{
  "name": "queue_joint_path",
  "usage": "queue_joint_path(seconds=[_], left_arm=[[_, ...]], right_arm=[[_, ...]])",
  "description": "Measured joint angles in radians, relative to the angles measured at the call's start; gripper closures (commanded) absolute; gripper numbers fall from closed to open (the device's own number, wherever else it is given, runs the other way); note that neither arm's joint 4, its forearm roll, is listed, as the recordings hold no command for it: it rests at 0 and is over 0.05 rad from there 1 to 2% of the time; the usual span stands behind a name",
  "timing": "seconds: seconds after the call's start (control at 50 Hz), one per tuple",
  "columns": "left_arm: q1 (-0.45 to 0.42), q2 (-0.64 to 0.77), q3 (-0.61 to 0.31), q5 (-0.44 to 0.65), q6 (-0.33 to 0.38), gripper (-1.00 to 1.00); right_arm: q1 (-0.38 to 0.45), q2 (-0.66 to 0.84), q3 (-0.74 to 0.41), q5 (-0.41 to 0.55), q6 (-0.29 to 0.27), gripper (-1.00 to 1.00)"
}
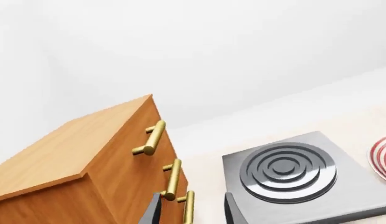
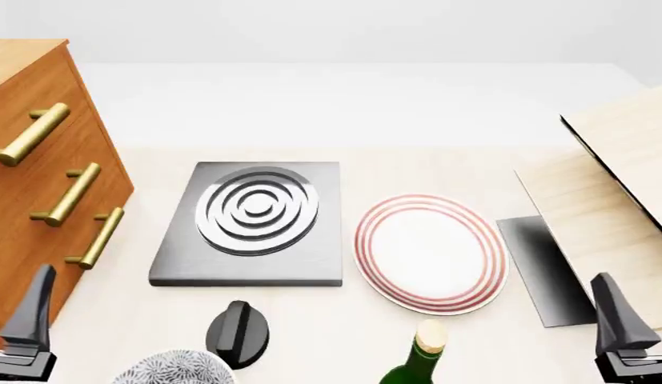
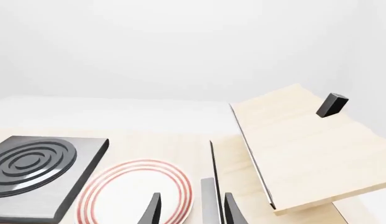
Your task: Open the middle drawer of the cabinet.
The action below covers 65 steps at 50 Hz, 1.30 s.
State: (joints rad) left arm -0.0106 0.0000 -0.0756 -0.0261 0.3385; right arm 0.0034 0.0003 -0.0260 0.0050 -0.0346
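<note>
The cabinet [image 2: 32,232] stands at the table's left, an orange-brown wooden chest with three brass bar handles. The middle drawer [image 2: 69,194] carries the second handle and looks flush with the fronts above and below it. In the left wrist view the cabinet [image 1: 68,158] fills one side and the middle drawer's handle [image 1: 172,179] lies just ahead of my left gripper [image 1: 193,214], which is open and holds nothing. My right gripper [image 3: 191,212] is open too, far from the cabinet, to the right of the plate. One finger of each gripper shows low in the front view.
A grey hotplate [image 2: 250,212] with concentric rings lies beside the cabinet. A red-ringed white plate [image 2: 430,252] lies to its right. Pale wooden boards [image 2: 619,184] and a dark panel [image 2: 544,268] stand at the right. A green bottle [image 2: 416,360], a black knob [image 2: 237,332] and a patterned bowl [image 2: 170,370] sit near the front.
</note>
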Motion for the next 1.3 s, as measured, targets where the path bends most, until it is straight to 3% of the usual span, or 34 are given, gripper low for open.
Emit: queue_joint_path(seconds=[0.22, 0.78, 1.3], left_arm=[[-0.04, 0.001, -0.013, -0.025, 0.123, -1.0], [-0.119, 0.055, 0.055, -0.226, 0.464, -1.0], [-0.107, 0.395, 0.069, -0.513, 0.603, -1.0]], right_arm=[[0.0, 0.0, 0.0, 0.0, 0.0, -1.0], [0.0, 0.0, 0.0, 0.0, 0.0, -1.0], [0.0, 0.0, 0.0, 0.0, 0.0, -1.0]])
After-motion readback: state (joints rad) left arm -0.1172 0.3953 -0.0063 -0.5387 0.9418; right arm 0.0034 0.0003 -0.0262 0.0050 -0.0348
